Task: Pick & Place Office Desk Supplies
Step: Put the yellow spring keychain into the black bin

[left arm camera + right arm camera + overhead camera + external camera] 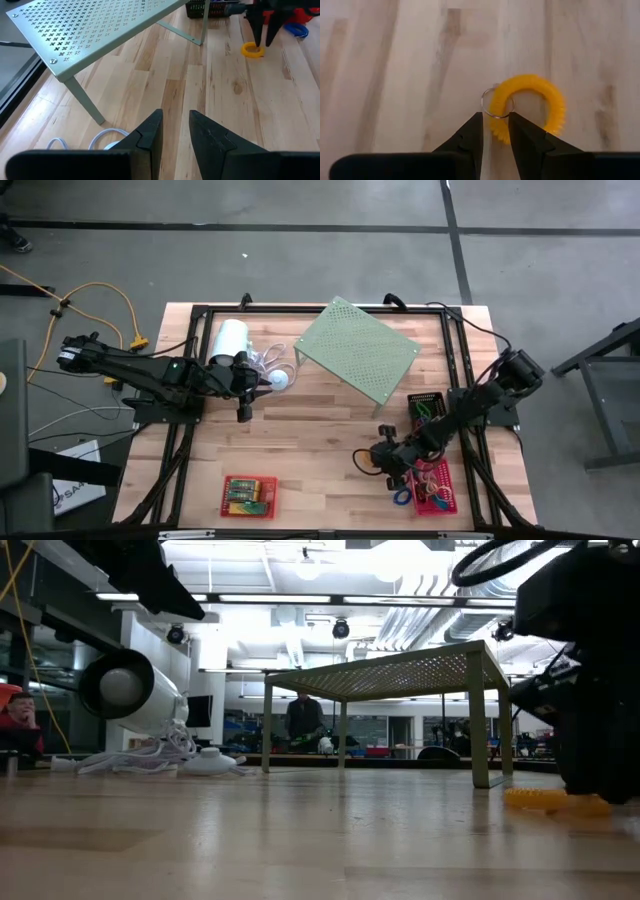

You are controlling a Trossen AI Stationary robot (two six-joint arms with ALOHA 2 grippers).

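Observation:
A yellow coiled loop (pixel 540 100) with a small metal ring (pixel 496 102) lies flat on the wooden table, also visible in the left wrist view (pixel 251 50) and low view (pixel 545 800). My right gripper (pixel 495 122) points steeply down over it, near the red basket (pixel 440 498). It is open by a narrow gap, with the coil's ring end between its fingertips. My left gripper (pixel 175 132) hovers open and empty at the table's left (pixel 243 412), beside the white cylinder (pixel 230 340). My right gripper comes from above with one finger (pixel 470 132) on each side of the coil's end (pixel 499 131) by the metal ring. I cannot tell whether the fingers touch it. The coil lies flat on the table.
The pale green perforated shelf (pixel 358 350) stands at the far middle. A black basket (pixel 428 405) sits behind the right gripper. The red basket holds loops, and a blue one (pixel 402 497) lies beside it. A red tray with green boxes (pixel 248 495) is near the front edge.

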